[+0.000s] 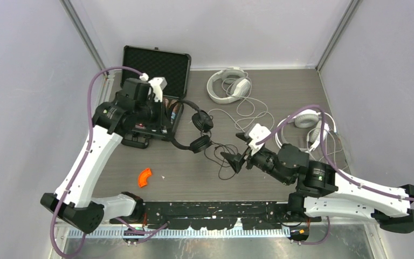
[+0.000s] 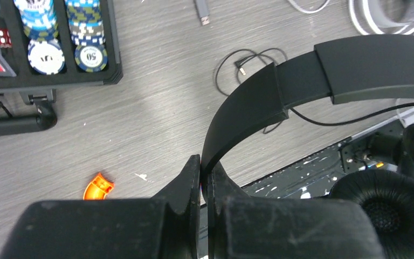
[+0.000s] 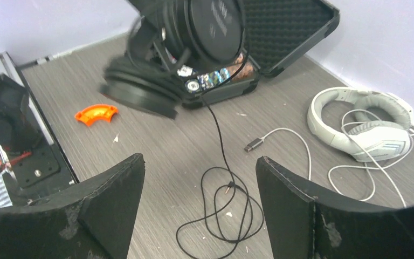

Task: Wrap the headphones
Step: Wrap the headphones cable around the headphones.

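Top view alone gives the layout. Open black case (image 1: 159, 67) sits back-left on the bench (image 1: 194, 178) with its foam lid up. White headphones (image 1: 227, 85) lie right of the case by the back wall. Second white headphones (image 1: 308, 123) lie further right of the case, partly behind the right arm (image 1: 350, 189), pale cords sprawled around both. Black headphones (image 1: 195, 128) are just right of the case.

Left wrist view only: left gripper (image 2: 205, 175) is clamped tight on the black headband (image 2: 302, 75), ear pad (image 2: 383, 210) at lower right. Poker chips (image 2: 46, 54) are racked in the case tray, unreadable from the top.

Right wrist view only: right gripper (image 3: 199, 167) is spread wide, holding nothing. The thin black cord (image 3: 223, 216) shows between its fingers. It drops from an ear cup in front of the case to a loose coil on the bench, jack plug (image 3: 229, 186) free. USB plug (image 3: 254, 144) on a white cord lies right of the case, apart from the coil.

Orange curved piece (image 1: 145, 177) lies alone in front of the case.

Surface: grey wood-grain bench, black rail (image 1: 221, 208) along the near edge. Room: plain pale walls (image 1: 248, 27) on three sides, metal posts (image 1: 86, 32) at the back corners.
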`<control>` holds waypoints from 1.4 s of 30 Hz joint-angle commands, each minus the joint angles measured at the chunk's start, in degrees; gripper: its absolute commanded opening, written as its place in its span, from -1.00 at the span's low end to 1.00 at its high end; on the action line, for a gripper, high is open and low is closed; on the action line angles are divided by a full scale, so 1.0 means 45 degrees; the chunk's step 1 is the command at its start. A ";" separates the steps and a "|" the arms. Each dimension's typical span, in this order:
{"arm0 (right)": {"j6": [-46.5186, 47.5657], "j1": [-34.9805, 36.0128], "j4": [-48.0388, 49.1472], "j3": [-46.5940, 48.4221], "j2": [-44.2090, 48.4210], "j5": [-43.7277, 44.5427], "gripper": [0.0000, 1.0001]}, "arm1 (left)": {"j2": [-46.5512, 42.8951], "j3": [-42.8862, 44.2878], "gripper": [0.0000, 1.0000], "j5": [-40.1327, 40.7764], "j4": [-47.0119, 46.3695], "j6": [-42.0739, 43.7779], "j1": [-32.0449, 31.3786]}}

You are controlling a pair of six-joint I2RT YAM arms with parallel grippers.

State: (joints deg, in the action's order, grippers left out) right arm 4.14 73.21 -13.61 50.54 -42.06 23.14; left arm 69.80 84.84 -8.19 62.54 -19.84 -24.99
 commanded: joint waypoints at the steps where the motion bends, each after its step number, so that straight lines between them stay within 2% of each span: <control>1: 0.0530 -0.0525 0.1846 -0.0731 0.0014 -0.0972 0.60 | -0.0726 0.1358 -1.00 -0.1446 0.0099 0.0346 0.0144; 4: 0.0602 -0.1498 0.2684 -0.1044 -0.0012 -0.2173 0.61 | -0.0973 0.1652 -1.00 -0.1759 0.0330 0.0550 0.0144; 7: -0.0136 -0.3307 0.3148 -0.0996 -0.0350 -0.4387 0.61 | -0.1193 0.1850 -1.00 -0.2275 0.0396 0.0628 0.0141; 9: -0.0512 -0.3910 0.3688 -0.1031 -0.0622 -0.5515 0.61 | -0.1317 0.1925 -1.00 -0.2732 0.0379 0.0619 0.0144; 20: -0.1566 -0.3989 0.6516 -0.1560 -0.2671 -0.8026 0.62 | -0.1681 0.1824 -1.00 -0.3747 0.0168 0.0478 0.0144; 30: -0.2153 -0.3986 0.8842 -0.1584 -0.4715 -0.8170 0.56 | -0.1682 0.1617 -1.00 -0.4475 -0.0148 0.0246 0.0144; 31: -0.2202 -0.3986 0.9095 -0.1623 -0.4840 -0.8069 0.49 | -0.1688 0.1616 -1.00 -0.4473 -0.0139 0.0265 0.0144; 32: -0.2257 -0.3991 0.9281 -0.1681 -0.4955 -0.7873 0.33 | -0.1710 0.1626 -1.00 -0.4473 -0.0130 0.0285 0.0144; 35: -0.2338 -0.3991 0.9563 -0.2050 -0.4890 -0.6477 -0.47 | -0.1719 0.1734 -1.00 -0.4455 0.0052 0.0325 0.0144; 37: -0.2335 -0.3984 0.9928 -0.2711 -0.4359 -0.4994 -0.87 | -0.1709 0.1902 -1.00 -0.4300 0.0281 0.0326 0.0144; 38: -0.2325 -0.4001 1.0138 -0.3084 -0.4021 -0.4146 -0.98 | -0.1689 0.1996 -1.00 -0.4119 0.0408 0.0311 0.0144; 42: -0.2498 -0.4115 1.0701 -0.4625 -0.2584 -0.1921 -1.00 | -0.1625 0.2411 -1.00 -0.3015 0.0832 0.0254 0.0144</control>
State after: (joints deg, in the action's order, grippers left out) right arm -6.22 55.24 27.79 33.93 -59.79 1.72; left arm 63.48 91.94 -24.58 65.69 -17.63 -24.62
